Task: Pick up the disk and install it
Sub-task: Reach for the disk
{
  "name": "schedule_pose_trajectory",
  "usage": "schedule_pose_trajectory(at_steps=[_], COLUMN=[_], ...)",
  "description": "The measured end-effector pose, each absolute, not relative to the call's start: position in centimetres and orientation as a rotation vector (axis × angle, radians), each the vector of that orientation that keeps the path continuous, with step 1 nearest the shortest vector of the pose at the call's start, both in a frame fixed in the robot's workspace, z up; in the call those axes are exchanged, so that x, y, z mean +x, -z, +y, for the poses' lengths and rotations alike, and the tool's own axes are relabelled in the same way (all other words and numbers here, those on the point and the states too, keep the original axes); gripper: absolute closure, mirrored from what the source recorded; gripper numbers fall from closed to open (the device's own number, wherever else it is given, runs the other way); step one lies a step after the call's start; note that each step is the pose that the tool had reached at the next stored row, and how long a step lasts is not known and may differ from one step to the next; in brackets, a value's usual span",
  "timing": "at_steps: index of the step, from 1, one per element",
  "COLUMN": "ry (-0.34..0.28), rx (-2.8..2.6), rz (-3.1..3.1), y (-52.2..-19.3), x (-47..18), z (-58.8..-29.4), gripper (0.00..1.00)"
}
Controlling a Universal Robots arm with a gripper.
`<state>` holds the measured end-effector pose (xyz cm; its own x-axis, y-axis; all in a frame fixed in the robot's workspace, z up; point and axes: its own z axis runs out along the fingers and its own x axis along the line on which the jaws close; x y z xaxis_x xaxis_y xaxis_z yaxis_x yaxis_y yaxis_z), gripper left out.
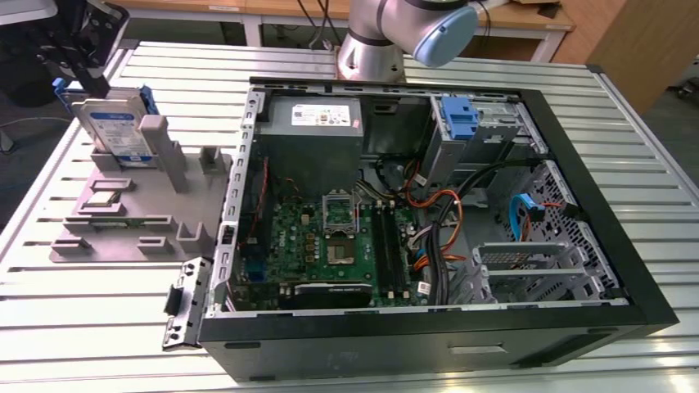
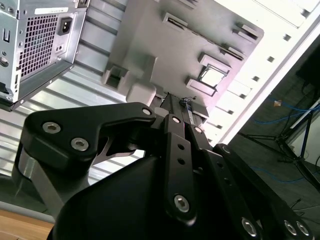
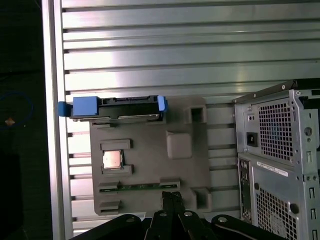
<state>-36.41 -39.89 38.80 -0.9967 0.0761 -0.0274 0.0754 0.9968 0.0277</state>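
Note:
The disk (image 1: 114,127) is a silver drive with a white-and-blue label and a blue bracket. It stands on edge in a slot at the far end of the grey holder (image 1: 131,196), at the exterior view's left. The first wrist view shows the disk (image 3: 115,107) edge-on. My gripper (image 3: 170,198) hangs above the holder, apart from the disk, fingers pressed together with nothing between them. In the second wrist view the gripper (image 2: 177,101) points at the holder (image 2: 160,45).
An open computer case (image 1: 568,164) lies on the slatted metal table (image 1: 327,360), with a grey power supply (image 1: 317,119), a motherboard (image 1: 327,237) and a blue bracket (image 1: 459,123) in a drive bay. The holder also carries a processor chip (image 3: 112,160) and a memory stick (image 3: 145,186).

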Motion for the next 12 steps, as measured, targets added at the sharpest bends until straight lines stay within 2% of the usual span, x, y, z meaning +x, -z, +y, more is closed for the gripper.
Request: schedule_pose_trajectory(at_steps=[12], ry=[-0.041], rx=[0.118], rz=[3.111], y=[-38.80], x=[-36.93], z=[-39.90], gripper=[0.90])
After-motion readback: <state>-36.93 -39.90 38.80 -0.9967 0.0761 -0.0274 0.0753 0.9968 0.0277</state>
